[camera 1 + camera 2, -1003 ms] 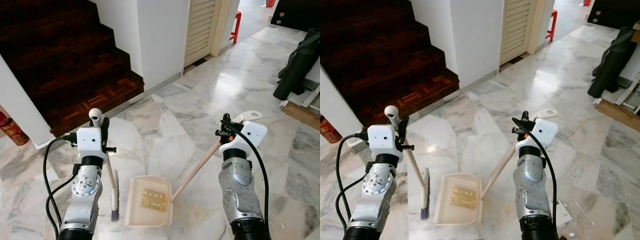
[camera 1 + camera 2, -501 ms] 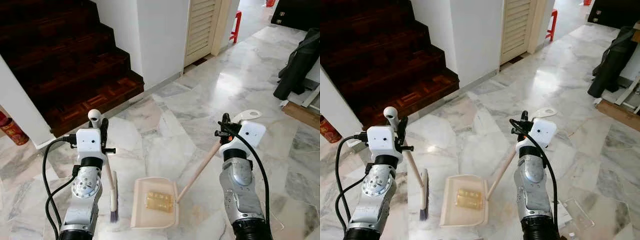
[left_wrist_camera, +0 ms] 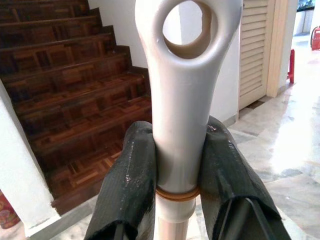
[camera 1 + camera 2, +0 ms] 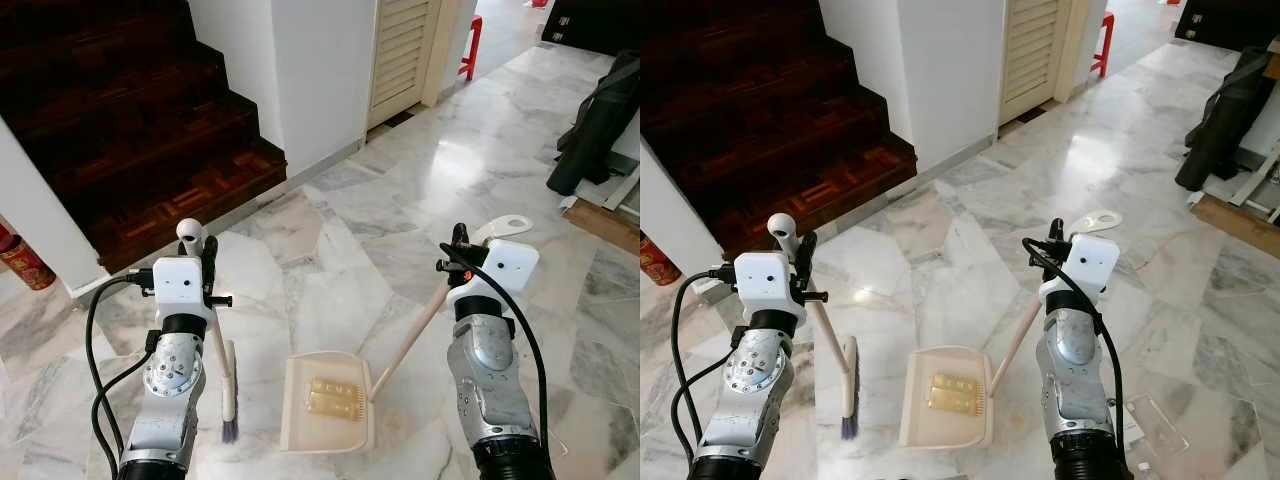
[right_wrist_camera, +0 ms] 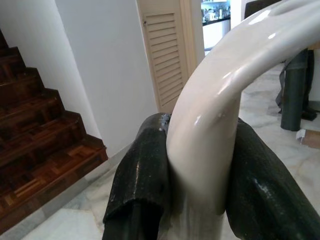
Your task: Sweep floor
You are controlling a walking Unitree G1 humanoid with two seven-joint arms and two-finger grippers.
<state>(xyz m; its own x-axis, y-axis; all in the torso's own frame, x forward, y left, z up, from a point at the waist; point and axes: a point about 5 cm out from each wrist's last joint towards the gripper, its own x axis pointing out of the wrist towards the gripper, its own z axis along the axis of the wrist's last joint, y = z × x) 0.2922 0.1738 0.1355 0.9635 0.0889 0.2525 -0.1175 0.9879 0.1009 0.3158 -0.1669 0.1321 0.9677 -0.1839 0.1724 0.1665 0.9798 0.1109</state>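
The dustpan [image 4: 327,415], carrying what is probably a yellow-brown scrap [image 4: 336,397], is sliding toward three o'clock, away from the broom [image 4: 226,380] at its nine. My right gripper [image 5: 200,165] is clamping the pan's handle; my left gripper [image 3: 177,175] is clamping the broom's. Next sweep needs them closer.

Yellowish lump [image 4: 335,398] in dustpan [image 4: 300,433] — too small to identify.

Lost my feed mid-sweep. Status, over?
Left hand shut on broom. Right hand shut on dustpan handle. Gold debris sits in pan. Stairs ahead-left.
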